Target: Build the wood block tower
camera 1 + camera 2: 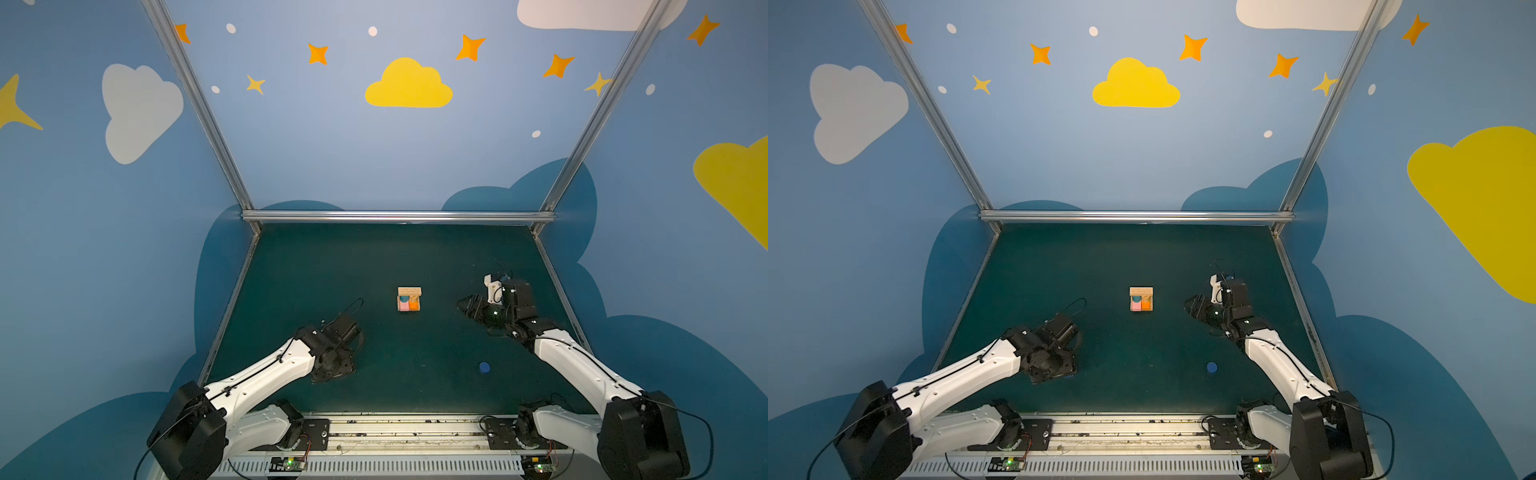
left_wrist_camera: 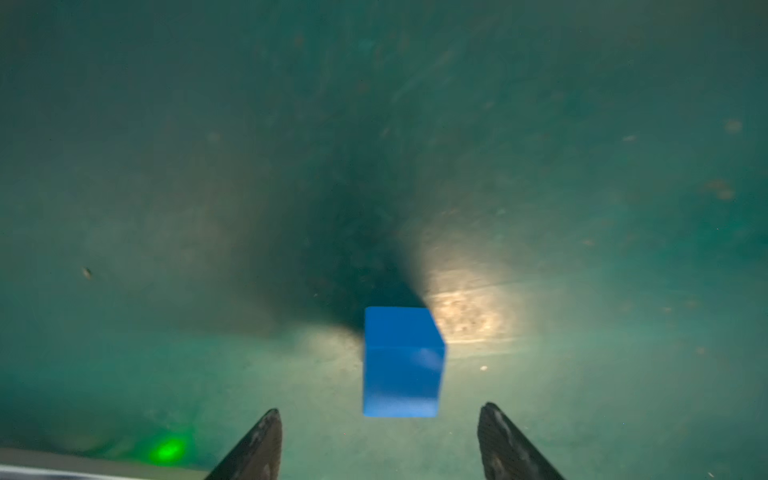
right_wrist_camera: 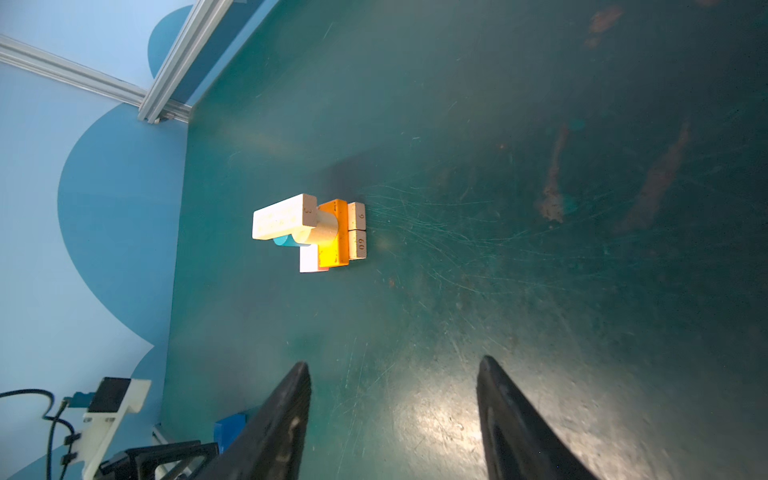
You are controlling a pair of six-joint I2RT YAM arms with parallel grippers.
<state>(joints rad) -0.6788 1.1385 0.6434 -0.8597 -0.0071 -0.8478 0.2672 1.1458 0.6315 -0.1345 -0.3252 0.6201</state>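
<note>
Looking at the tower (image 1: 409, 299) first, I find it near the middle of the table (image 1: 332, 266) in both top views, and I judge it mostly built. The right wrist view lets me count the layers. Two tan bars (image 3: 357, 230) lie side by side on the table, and the orange bar (image 3: 332, 245) and pink bar (image 3: 309, 259) lie across them. Above these stand the tan cylinder (image 3: 322, 228) and teal cylinder (image 3: 284, 240), and a third tan bar (image 3: 278, 218) rests over both. Two blocks are not yet on it. The dark-blue cylinder (image 1: 484, 367) lies alone toward the front of the table, well apart from the tower. The cube (image 2: 401, 361) stands on the table under my left arm; the top views hide it. My left gripper (image 2: 379, 424) has its fingers spread, with the cube just ahead of the tips and not touched, so nothing is grasped. My right gripper (image 3: 393, 361) is also spread and empty, low over bare table to the right of the tower and facing it. I think what remains is to pick up the cube and the dark-blue cylinder and set them on top without pushing the upper bar off its cylinders.
</note>
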